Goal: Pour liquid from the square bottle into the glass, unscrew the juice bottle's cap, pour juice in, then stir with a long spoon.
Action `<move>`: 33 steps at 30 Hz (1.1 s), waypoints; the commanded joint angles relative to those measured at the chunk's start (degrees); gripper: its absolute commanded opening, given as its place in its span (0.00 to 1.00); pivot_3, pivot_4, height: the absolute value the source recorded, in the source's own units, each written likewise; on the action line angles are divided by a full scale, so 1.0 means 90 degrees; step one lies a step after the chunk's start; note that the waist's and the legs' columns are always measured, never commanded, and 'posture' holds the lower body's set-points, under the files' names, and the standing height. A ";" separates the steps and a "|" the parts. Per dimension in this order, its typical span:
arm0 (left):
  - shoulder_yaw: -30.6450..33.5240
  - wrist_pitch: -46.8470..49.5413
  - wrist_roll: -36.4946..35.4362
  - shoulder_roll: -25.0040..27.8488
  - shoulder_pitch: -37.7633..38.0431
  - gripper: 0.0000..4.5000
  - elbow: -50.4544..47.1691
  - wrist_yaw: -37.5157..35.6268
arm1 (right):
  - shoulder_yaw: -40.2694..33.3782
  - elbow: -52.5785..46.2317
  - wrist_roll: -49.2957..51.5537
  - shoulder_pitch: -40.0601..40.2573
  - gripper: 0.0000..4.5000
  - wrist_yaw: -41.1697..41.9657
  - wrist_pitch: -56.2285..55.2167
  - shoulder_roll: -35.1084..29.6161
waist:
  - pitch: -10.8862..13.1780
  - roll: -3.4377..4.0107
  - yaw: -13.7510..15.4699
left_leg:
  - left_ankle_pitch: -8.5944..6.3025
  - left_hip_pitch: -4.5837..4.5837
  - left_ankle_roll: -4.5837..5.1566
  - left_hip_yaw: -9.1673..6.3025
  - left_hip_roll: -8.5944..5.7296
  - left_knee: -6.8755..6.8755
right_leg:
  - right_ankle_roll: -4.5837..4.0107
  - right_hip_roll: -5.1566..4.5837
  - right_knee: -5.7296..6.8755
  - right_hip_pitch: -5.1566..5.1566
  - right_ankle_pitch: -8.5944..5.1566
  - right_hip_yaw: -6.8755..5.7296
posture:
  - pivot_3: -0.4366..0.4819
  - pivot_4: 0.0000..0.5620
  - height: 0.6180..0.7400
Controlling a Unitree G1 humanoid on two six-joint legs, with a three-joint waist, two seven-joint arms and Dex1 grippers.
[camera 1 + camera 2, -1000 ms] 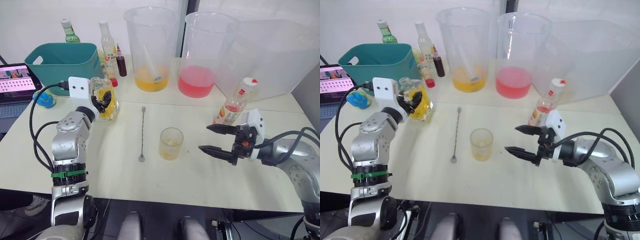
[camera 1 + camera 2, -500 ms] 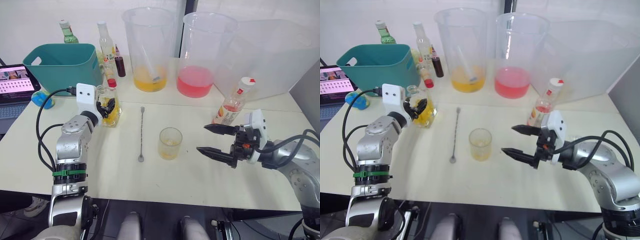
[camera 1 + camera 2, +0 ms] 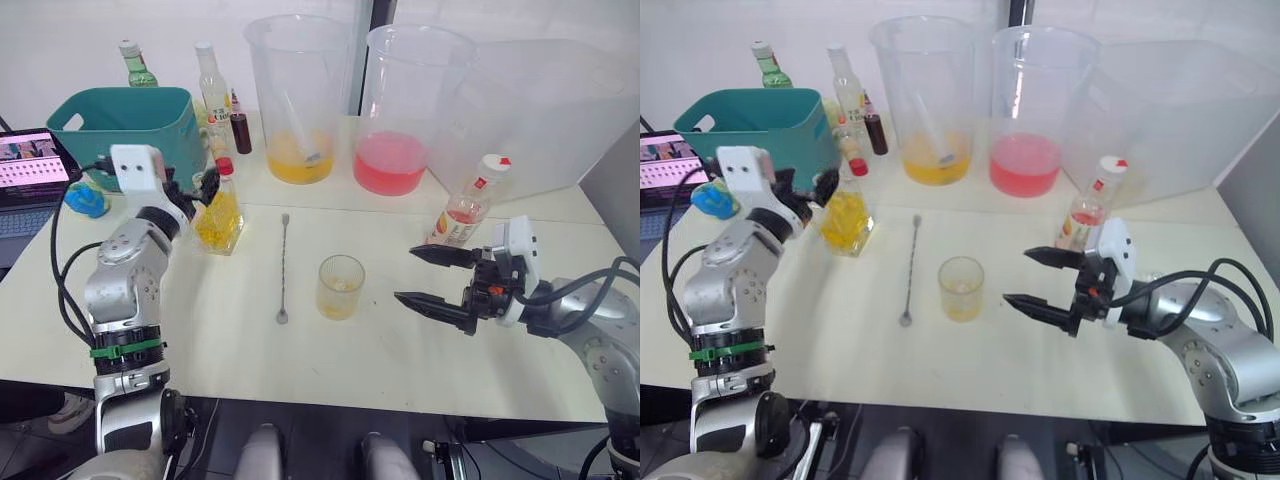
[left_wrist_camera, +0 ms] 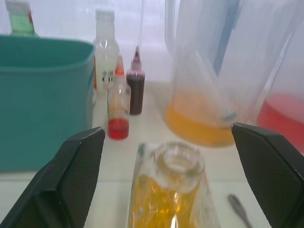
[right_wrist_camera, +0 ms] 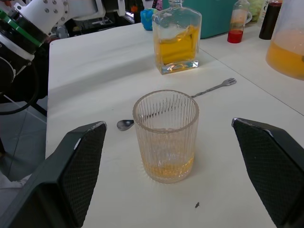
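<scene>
Two fingers of the left gripper (image 4: pixel 168 166) found spread wide apart, released from the square bottle (image 3: pixel 219 214), where half a second before had been closed round it. Gripper drawn back toward the teal basket (image 3: pixel 125 120) since then. Bottle left standing upright on the table (image 3: pixel 400 370), stopper absent from its neck in the left wrist view, yellow liquid remaining inside. Small red-capped bottle (image 4: pixel 118 107) and dark-red bottle (image 4: pixel 136 80) noted behind it, undisturbed.

Right gripper (image 3: pixel 436 278) likewise found with fingers apart, holding nothing, unchanged in posture across the last second, hovering just beside the glass (image 3: pixel 341 286) on the side away from the square bottle. Glass upright near the table's middle, a shallow layer of yellow liquid at its bottom. Spoon (image 3: pixel 283 265) lying flat between glass and square bottle, untouched.

Juice bottle (image 3: pixel 468 208) standing behind the right gripper, white cap (image 3: pixel 496 162) in place, pink liquid low in the body. Two large beakers (image 3: pixel 300 95) at the rear, one holding yellow, the other pink.

Judged: first pour complete and bottle set down. Next step judged to be the juice bottle, cap not yet unscrewed. Right gripper well placed for that reach. Stirring outstanding.
</scene>
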 commanded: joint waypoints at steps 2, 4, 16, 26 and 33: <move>0.0106 -0.0270 -0.0329 0.0322 -0.0580 0.99 -0.0416 -0.0168 | -0.0064 -0.0005 0.0082 -0.0213 1.00 0.0098 -0.0043 -0.0132 | 0.0000 0.0000 -0.0001 | 0.0000 0.0001 0.0000 0.0000 -0.0001 0.0000 | 0.0000 0.0000 0.0000 0.0001 0.0000 0.0000 | 0.48 0.27 0.90; -0.0094 -0.0391 -0.0478 0.0498 -0.0660 0.99 -0.0587 -0.0645 | -0.0044 0.0033 0.0079 -0.0262 1.00 0.0135 -0.0046 -0.0143 | 0.0000 0.0000 -0.0003 | 0.0000 0.0003 0.0000 0.0000 -0.0001 0.0000 | 0.0000 0.0000 -0.0001 0.0003 0.0000 0.0000 | 0.48 0.27 0.90; -0.1085 0.0803 -0.2167 0.1911 0.0444 0.99 -0.1457 -0.3849 | -0.0395 -0.0210 0.0186 0.0231 1.00 0.0034 -0.0019 -0.0235 | -0.0001 0.0003 -0.0098 | 0.0001 0.0013 -0.0001 0.0001 0.0004 -0.0008 | -0.0001 0.0003 0.0000 0.0003 -0.0001 0.0001 | 0.48 0.27 0.90; -0.1259 -0.1164 -0.1570 0.2254 0.2168 0.99 -0.1087 -0.5629 | -0.1305 -0.1103 0.0237 0.1721 1.00 -0.0921 -0.0182 0.0261 | -0.0012 0.0022 -0.0109 | -0.0001 0.0020 0.0002 0.0011 0.0010 -0.0020 | -0.0003 0.0006 -0.0018 0.0008 -0.0003 0.0009 | 0.48 0.27 0.90; -0.1236 -0.1330 -0.1635 0.2379 0.2199 0.99 -0.0289 -0.6453 | -0.2107 -0.1399 0.0040 0.3128 1.00 -0.1283 -0.0511 0.0798 | -0.0012 0.0023 -0.0049 | -0.0002 0.0022 0.0002 0.0012 0.0008 -0.0017 | 0.0000 0.0004 -0.0030 0.0019 -0.0004 0.0005 | 0.48 0.27 0.90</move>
